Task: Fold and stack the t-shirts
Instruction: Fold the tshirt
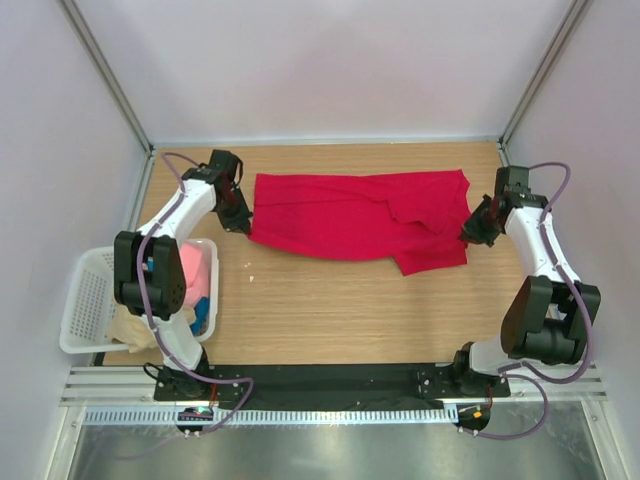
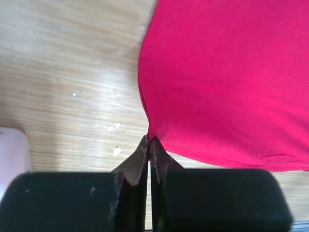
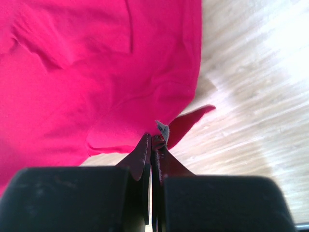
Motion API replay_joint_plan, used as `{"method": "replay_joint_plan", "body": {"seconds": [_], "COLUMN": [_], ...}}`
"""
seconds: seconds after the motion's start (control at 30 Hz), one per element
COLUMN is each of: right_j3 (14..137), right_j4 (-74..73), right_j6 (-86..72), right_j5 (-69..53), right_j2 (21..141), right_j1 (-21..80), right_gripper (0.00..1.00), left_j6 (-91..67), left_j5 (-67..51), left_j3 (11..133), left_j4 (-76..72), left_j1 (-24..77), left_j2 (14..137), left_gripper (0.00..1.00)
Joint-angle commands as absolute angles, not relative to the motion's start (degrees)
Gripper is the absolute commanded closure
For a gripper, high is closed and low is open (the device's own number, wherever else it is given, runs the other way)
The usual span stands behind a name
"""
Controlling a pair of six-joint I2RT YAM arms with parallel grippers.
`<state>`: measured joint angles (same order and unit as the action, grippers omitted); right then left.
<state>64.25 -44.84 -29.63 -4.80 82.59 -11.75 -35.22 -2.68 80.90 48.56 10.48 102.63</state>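
Red t-shirt (image 1: 350,215) lies spread across far half of table (image 1: 330,320), right end rumpled w/ a flap folded toward near edge. L gripper (image 2: 149,141) is pinched tight on shirt's left near corner; R gripper (image 3: 151,137) is clamped on a fold at right end. Basket (image 1: 85,300) sits by table's left side w/ pink shirt (image 1: 192,268), blue cloth (image 1: 203,310) & beige cloth (image 1: 130,328)

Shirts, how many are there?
4: red shirt spread on the table; pink shirt, blue shirt and beige shirt bunched at the basket. More may hide underneath.
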Motion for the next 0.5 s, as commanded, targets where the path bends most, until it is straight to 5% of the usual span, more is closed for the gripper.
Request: {"method": "replay_joint_plan", "body": {"seconds": [0.0, 0.47], "right_j3": [70.03, 82.43], "right_j4": [-43.16, -37.88], "right_j6": [-27.87, -28.91], "right_j5": [-4.39, -12.21], "right_j2": [85.24, 98.87], "right_j1": [-12.30, -14.24], "right_gripper": [0.99, 0.99], "left_j6": [-33.84, -32.96], "left_j5": [-3.60, -2.37], "left_j3": [86.74, 100.46], "left_j4": [50.53, 54.58], "left_j1": [10.02, 7.91], "left_j2": [103.62, 114.34], "left_gripper": [1.00, 1.00]}}
